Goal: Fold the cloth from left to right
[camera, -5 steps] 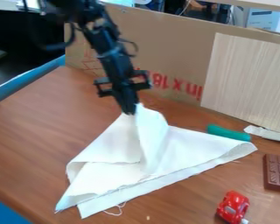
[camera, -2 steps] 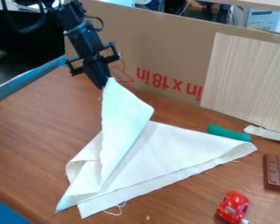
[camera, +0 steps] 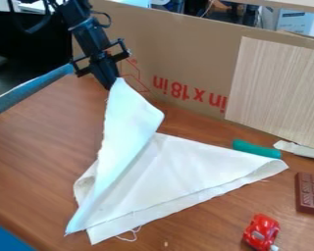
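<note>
On a brown table (camera: 35, 147), with tan cardboard (camera: 186, 49) behind, find the white cloth (camera: 192, 162) spread near the middle in the camera view, left of a red toy car (camera: 261, 231). At the upper left, see the gripper (camera: 112, 85) closed on a raised corner of the cloth. Judge the fold as partway along: one flap lifted at the left, layers doubled along the near edge (loose threads and all). Left to do, most likely: carry the flap over to the left, lay it down and let go. Trace the resting part's long axis from the lower-left corner up to the tip at the right, pointing rightward and slightly away; trace the flap's from that same lower-left corner steeply up to the gripper.
</note>
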Robot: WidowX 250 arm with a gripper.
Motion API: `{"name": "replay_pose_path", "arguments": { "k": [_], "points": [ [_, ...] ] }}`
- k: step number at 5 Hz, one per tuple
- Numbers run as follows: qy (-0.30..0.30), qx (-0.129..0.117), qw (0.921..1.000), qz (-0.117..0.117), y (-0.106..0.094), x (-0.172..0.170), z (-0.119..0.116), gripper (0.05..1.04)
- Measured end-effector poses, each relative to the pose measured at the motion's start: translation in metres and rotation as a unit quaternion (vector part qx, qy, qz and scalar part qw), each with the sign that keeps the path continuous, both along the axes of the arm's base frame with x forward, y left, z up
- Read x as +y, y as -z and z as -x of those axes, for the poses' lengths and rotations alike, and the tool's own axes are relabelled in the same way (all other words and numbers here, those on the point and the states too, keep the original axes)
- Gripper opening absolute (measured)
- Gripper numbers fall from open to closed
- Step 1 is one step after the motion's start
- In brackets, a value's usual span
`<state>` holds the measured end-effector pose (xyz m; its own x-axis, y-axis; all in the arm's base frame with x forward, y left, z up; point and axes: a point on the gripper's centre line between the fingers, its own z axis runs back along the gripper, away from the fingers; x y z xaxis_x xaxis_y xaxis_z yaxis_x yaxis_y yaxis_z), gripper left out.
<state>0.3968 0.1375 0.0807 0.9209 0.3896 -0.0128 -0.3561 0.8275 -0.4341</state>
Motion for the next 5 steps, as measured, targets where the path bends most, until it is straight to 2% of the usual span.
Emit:
{"name": "replay_pose_path", "arguments": {
  "k": [2, 5],
  "points": [
    [-0.011, 0.023, 0.9995, 0.018, 0.001, 0.028, -0.008, 0.049],
    [-0.013, 0.025, 0.9993, 0.027, 0.0, 0.051, -0.008, 0.049]
  ]
}}
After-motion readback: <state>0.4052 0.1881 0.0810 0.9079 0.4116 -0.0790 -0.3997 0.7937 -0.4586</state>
